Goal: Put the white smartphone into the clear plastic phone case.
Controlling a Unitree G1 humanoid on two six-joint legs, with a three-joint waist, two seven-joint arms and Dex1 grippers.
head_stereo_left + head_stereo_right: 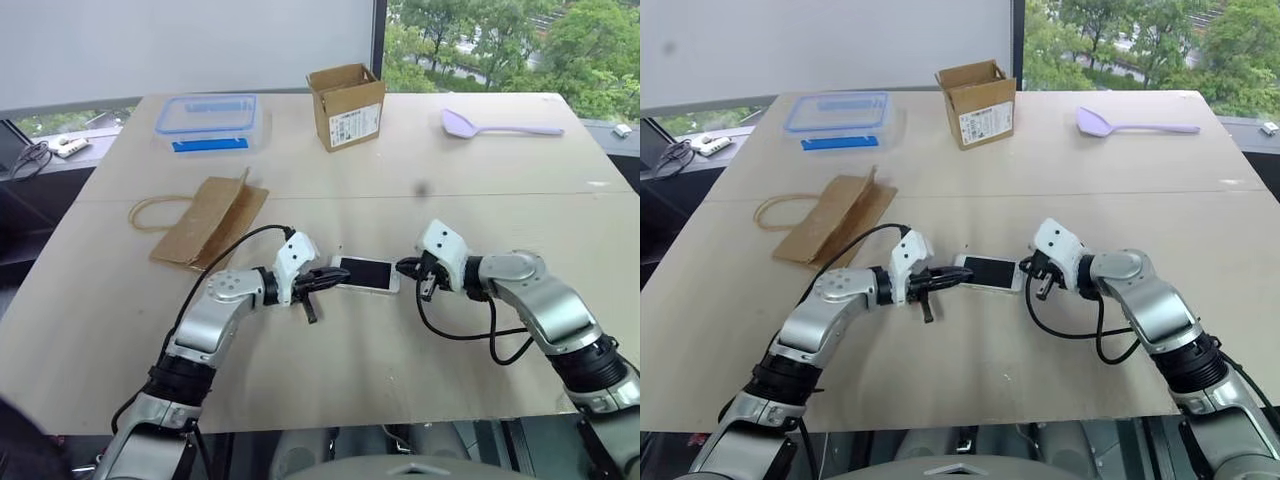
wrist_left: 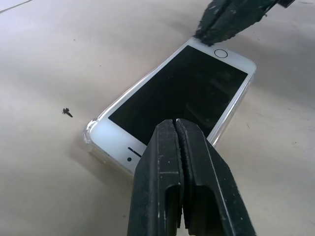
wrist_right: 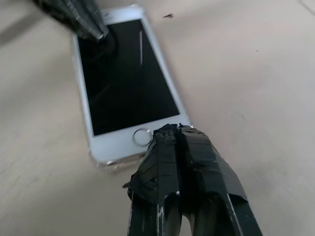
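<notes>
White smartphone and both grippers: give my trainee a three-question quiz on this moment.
1. True or false: the white smartphone lies screen up on the table.
2. The left gripper is: A open, B shut, C holding the cardboard box.
3. Which end of the phone does the right gripper meet?

Key: 1 true. 2 B. 3 The home-button end; the clear plastic phone case rims the phone's edges.

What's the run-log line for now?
white smartphone: flat, in clear plastic phone case | left claw: shut, one end | right claw: shut, other end
</notes>
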